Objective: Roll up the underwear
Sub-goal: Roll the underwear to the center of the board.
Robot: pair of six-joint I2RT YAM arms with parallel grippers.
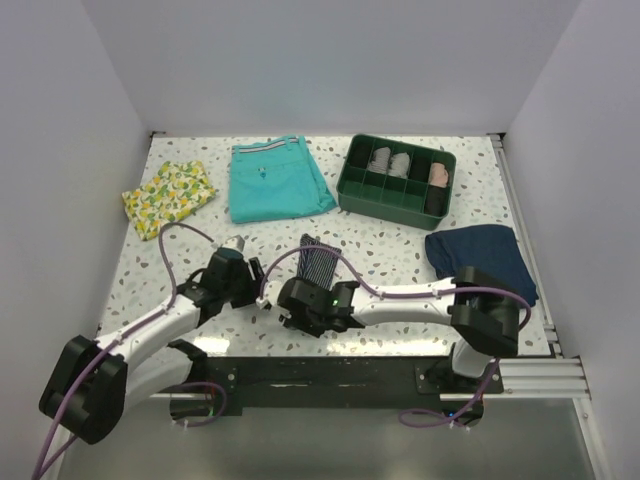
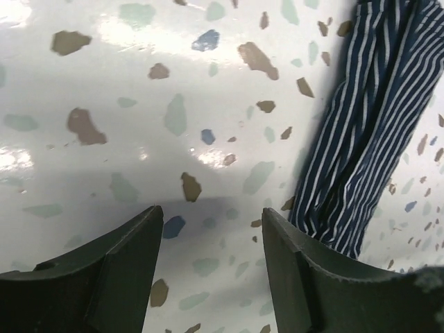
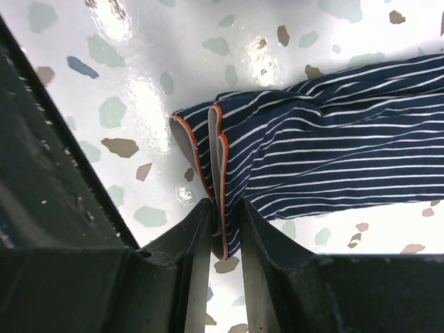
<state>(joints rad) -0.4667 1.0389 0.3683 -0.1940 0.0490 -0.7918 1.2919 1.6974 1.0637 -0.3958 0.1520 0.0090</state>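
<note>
The right gripper (image 3: pixel 223 211) is pinching the orange-edged end of the small navy striped cloth underwear (image 3: pixel 333 152). The left gripper (image 2: pixel 211 220) is hanging beside it, fingers apart.

Lit brightly, evenly from overhead; soft shadows only on the table (image 1: pixel 400 250). Blown-out glare patches on its gloss in both wrist views. Crisp focus on the underwear (image 3: pixel 333 139) stripes.

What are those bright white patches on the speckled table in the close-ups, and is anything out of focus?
Left wrist: reflected light glares off the glossy table; the left gripper, close to the lens, looks soft. Right wrist: similar glare beside the underwear, whose stripes are sharp; the right gripper is slightly blurred. Top external: even light, faint shadows.
</note>
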